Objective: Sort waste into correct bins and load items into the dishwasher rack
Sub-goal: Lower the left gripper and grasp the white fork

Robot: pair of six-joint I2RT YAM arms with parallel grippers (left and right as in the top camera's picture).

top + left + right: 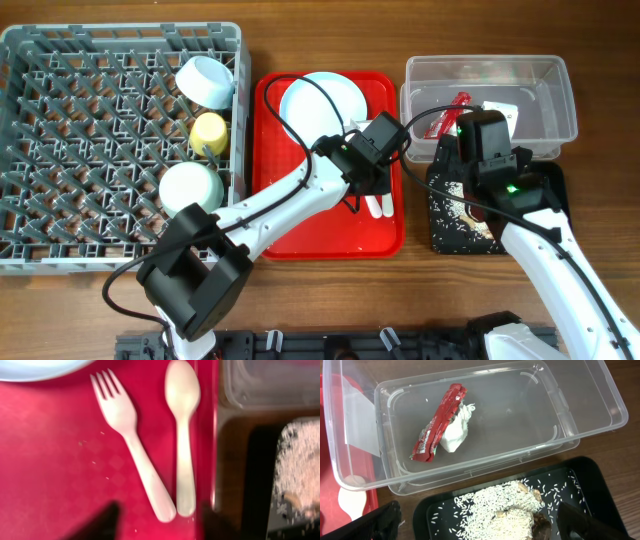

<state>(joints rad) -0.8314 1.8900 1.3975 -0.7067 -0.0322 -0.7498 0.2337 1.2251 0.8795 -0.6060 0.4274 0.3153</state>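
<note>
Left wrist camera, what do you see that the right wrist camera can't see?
Only the left wrist view shows the white fork and the edge of the light blue plate. Only the right wrist view shows the red wrapper and the crumpled white paper, both lying inside the clear tub. Both views catch the spoon, the red tray, part of that tub, and the black tray with rice on it.

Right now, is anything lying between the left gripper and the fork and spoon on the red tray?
Nothing visible. The fork and spoon lie bare, side by side on the red tray, under the half-open left gripper; the plate sits apart.
</note>
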